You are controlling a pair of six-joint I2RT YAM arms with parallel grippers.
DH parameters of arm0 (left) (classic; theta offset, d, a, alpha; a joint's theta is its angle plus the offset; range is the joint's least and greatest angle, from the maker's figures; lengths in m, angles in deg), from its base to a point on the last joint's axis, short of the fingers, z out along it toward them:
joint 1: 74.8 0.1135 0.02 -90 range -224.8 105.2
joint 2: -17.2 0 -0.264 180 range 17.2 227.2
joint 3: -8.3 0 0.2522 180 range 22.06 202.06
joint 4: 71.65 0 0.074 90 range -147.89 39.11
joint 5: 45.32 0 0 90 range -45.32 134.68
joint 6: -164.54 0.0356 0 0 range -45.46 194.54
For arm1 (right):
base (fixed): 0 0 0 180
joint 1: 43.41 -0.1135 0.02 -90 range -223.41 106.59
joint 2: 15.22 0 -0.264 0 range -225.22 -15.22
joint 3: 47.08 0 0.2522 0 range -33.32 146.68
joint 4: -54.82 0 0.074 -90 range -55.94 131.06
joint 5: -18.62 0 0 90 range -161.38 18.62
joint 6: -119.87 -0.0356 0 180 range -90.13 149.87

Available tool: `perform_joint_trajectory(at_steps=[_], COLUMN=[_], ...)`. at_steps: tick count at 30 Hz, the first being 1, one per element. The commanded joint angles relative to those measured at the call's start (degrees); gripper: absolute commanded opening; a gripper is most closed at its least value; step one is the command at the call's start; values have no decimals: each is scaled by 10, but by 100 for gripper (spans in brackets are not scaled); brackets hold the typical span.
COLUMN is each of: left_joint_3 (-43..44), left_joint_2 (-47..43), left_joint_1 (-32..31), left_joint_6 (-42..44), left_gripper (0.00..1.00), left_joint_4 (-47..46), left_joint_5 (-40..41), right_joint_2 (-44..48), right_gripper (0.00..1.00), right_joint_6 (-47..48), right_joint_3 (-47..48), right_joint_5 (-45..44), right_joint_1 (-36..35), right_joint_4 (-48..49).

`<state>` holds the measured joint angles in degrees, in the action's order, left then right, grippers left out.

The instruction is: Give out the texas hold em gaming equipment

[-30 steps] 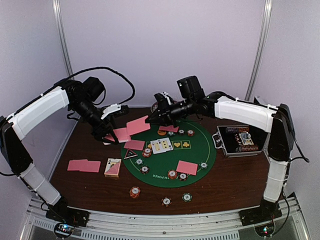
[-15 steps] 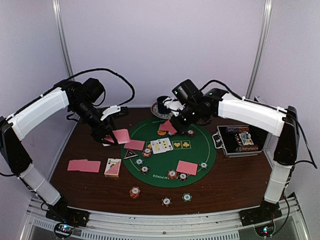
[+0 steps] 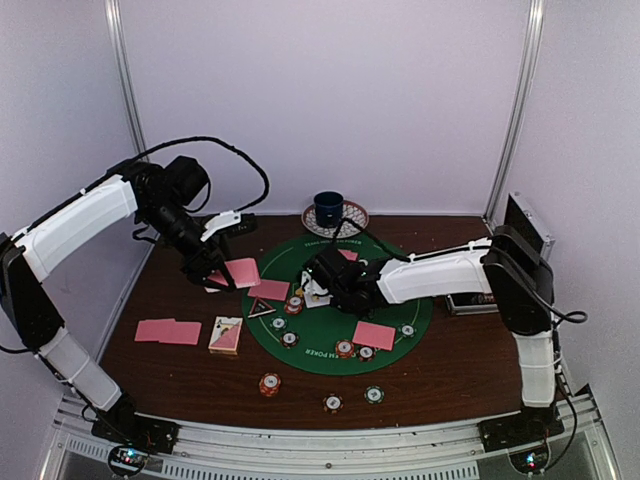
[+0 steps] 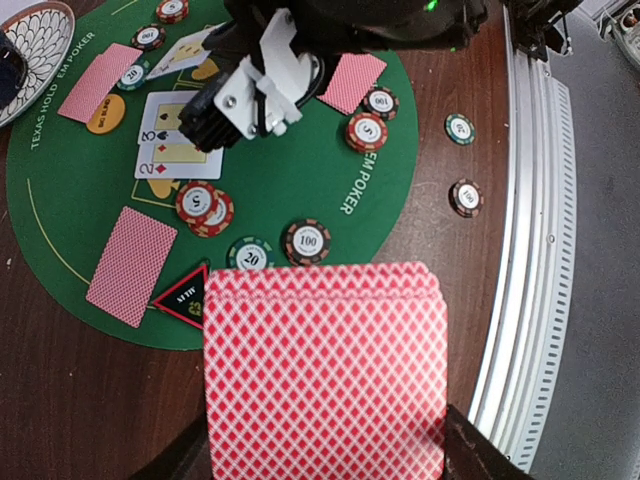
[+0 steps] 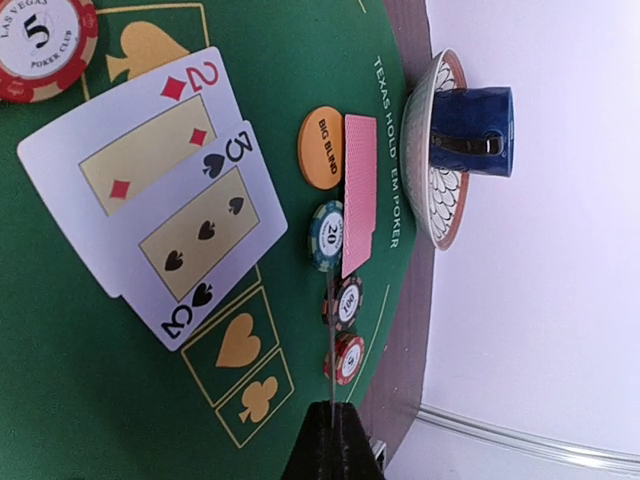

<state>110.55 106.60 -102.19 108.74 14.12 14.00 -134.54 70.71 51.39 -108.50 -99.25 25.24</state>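
Observation:
My left gripper (image 3: 215, 276) is shut on a stack of pink-backed cards (image 4: 325, 370) and holds it above the table's left side, off the green mat (image 3: 400, 280). My right gripper (image 3: 322, 284) is low over the mat's middle, shut on one card seen edge-on (image 5: 327, 330). Its fingertips (image 5: 328, 405) are pressed together. The face-up 2 of diamonds and 3 of spades (image 5: 150, 190) lie just beside it. An orange Big Blind disc (image 5: 322, 147), a face-down card (image 5: 358, 190) and three chips (image 5: 347, 302) lie beyond. The black-red triangle marker (image 4: 185, 297) sits at the mat's left edge.
The blue cup on its saucer (image 3: 328, 208) stands at the back. An open chip case (image 3: 528, 225) is at the right, partly behind my right arm. Pink cards (image 3: 168, 331) and a card box (image 3: 226, 335) lie at the left. Loose chips (image 3: 270, 383) lie near the front edge.
My right arm has swung from the back of the mat down to its middle, carrying the card, and now sits low by the face-up cards. The left arm has not moved.

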Motion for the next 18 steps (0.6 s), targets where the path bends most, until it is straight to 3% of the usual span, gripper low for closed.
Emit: perform_joint_trajectory(at_steps=[1,7,10,16,18], left_joint_3=[-5,-6,-6,-6,-5], left_joint_2=[-21,-22,-24,-25,-24], left_joint_1=[4,4,4,4,4], left_joint_6=[2,3,3,5,6], left_gripper=[0,0,0,0,0], left_joint_4=[-10,-9,-9,-7,-7], left_joint_5=[-9,-8,-7,-8,-9], right_joint_2=[-31,-62,-63,-21,-4], right_gripper=[0,2,36,77,94], right_joint_6=[85,70,53,-26,-52], right_joint_3=[-17,-3,3,5,9], right_joint_5=[-87,-85,-78,-52,-53], right_joint_1=[-11,-15,-20,-22,-22], right_joint_4=[109,94,65,17,10])
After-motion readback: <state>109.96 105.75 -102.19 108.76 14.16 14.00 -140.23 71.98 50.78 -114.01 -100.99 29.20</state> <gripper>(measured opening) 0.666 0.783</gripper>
